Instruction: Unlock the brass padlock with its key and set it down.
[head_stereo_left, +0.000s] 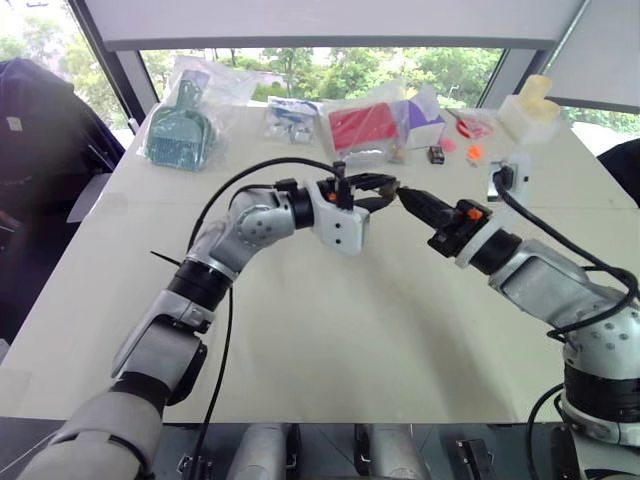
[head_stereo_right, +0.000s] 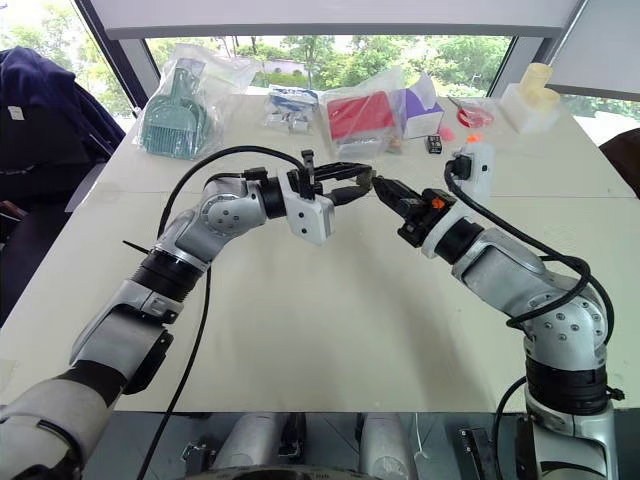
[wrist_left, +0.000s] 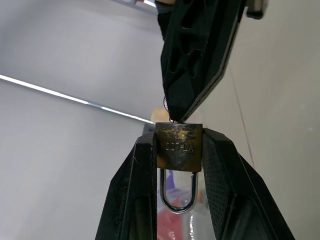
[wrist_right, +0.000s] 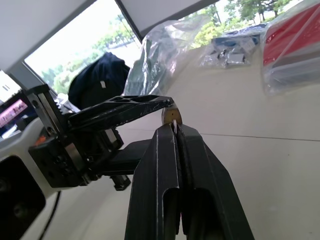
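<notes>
Both grippers meet in the air above the middle of the white table (head_stereo_left: 330, 340), tip to tip. From the left side comes the left gripper (wrist_left: 178, 150), and its two black fingers are closed on the brass padlock (wrist_left: 178, 146): one finger presses each side of the brass body, and the silver shackle hangs back between the fingers, toward the wrist. Just beyond the padlock is the right gripper (wrist_right: 175, 129), which comes from the right side and points toward the left one. Its fingers are pressed together, with only a thin slit between them, and a small silvery piece stands out at their tips; this seems to be the key (wrist_right: 174, 126), but it is too small to say for sure. The tip of the right gripper touches the free end of the padlock body, opposite to the shackle. Whether the key is inside the lock I cannot tell. Farther away, along the far edge of the table, lie a green item in a plastic bag (head_stereo_left: 180, 135), a red packet (head_stereo_left: 362, 126) and a small black box (head_stereo_left: 436, 154).
</notes>
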